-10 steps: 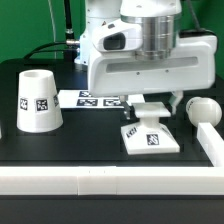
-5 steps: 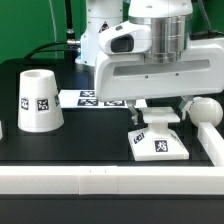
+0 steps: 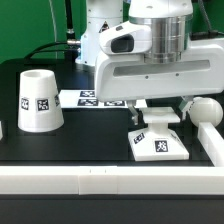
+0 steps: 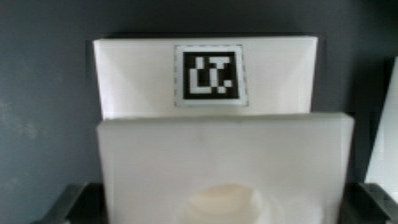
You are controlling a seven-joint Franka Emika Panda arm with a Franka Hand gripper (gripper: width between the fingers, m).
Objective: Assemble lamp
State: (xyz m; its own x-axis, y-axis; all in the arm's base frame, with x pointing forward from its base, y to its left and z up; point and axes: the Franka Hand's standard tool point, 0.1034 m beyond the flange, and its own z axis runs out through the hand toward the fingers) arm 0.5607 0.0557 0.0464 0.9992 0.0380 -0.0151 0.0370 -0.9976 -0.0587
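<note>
The lamp's white base (image 3: 157, 145) lies on the black table right of centre, its tag facing up. My gripper (image 3: 160, 112) is over the base's far part and shut on it. In the wrist view the base (image 4: 214, 150) fills the space between my dark fingertips (image 4: 75, 205), which touch its sides, with my gripper (image 4: 222, 205) at the round socket. The tapered shade (image 3: 38, 100) stands mouth down at the exterior view's left. The rounded bulb (image 3: 203, 110) lies at the right, close behind the base.
The marker board (image 3: 92, 98) lies flat behind the base, partly under the arm. A white rail (image 3: 100, 181) runs along the table's front edge. A white wall (image 3: 211, 150) borders the right side, close to the base.
Between the earliest frame and half a second ago, my gripper and the base shifted toward the exterior view's right and slightly nearer the front rail. Nothing has moved since.
</note>
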